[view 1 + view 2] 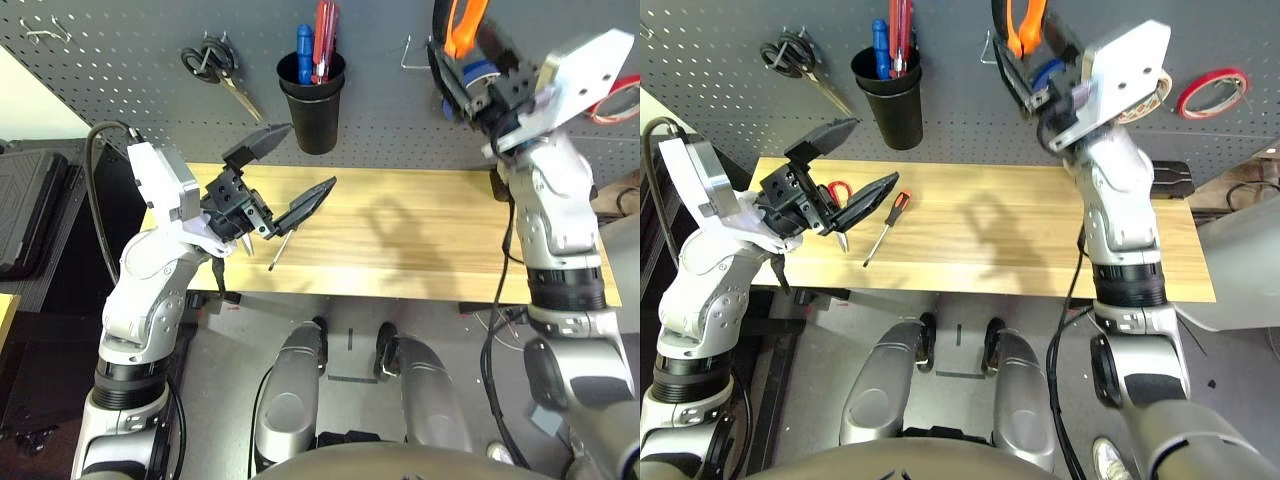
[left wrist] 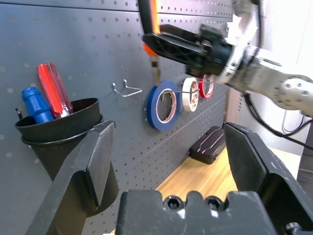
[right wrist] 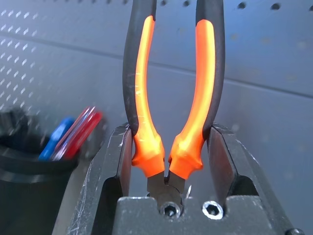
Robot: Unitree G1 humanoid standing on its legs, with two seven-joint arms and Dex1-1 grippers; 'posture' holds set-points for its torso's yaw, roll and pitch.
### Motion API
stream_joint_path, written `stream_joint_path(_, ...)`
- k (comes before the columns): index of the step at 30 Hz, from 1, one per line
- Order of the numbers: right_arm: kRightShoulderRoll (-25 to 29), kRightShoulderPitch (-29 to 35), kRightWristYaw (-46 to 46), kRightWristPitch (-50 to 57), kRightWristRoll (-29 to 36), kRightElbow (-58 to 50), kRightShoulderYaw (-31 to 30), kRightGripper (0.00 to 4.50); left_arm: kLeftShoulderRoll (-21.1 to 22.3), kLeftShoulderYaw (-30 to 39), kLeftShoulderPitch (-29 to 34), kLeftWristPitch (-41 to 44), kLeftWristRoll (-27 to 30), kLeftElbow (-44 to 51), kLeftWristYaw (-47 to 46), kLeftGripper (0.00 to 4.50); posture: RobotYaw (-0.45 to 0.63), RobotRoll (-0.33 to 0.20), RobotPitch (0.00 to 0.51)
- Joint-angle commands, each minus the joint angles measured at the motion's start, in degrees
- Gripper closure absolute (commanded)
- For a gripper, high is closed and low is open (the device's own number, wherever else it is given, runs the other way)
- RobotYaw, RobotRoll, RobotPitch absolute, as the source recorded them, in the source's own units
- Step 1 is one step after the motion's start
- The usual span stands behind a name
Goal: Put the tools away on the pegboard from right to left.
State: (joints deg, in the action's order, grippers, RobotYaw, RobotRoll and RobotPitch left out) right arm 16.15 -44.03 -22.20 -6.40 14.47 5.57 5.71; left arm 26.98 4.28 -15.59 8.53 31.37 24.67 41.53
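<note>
Orange-and-black-handled pliers (image 3: 171, 122) held up against the dark grey perforated pegboard (image 1: 120, 90).
The right claw (image 3: 168, 156) clamps both handles, which point upward, beside a bare wire hook (image 2: 126, 89) and the blue tape ring (image 2: 163, 105). The left claw (image 1: 290, 170) gapes wide and empty above the pale wooden surface (image 1: 1040, 230), where a slim orange-and-black screwdriver (image 1: 884, 228) lies near the front edge.

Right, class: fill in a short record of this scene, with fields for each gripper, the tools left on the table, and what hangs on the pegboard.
right gripper: shut on the pliers, raised in front of the pegboard
left gripper: open, holding nothing, above the table
on the table: screwdriver; red-handled scissors
on the pegboard: black cup with screwdrivers, black-handled scissors, blue tape ring, white tape ring, red tape ring, a free wire hook
</note>
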Motion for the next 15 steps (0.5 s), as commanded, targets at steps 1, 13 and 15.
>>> stream_joint_path(1,-0.64,-3.02,1.04,-3.97,-0.19,4.25,1.83,2.09,-0.26,-0.38,0.0,-0.32,-0.07,0.32,0.33,0.0,0.22,0.0,0.241)
stream_joint_path(13,-4.16,-12.53,2.46,-13.09,-2.51,21.79,1.47,2.09,0.03,-0.25,2.06,-1.02,-0.88,1.19,0.15,0.0,0.25,0.0,0.255)
stream_joint_path(15,-4.74,-12.66,2.37,-13.58,-2.61,23.15,1.37,2.09,0.06,-0.22,2.37,-1.04,-0.95,1.41,0.01,0.0,0.25,0.0,0.257)
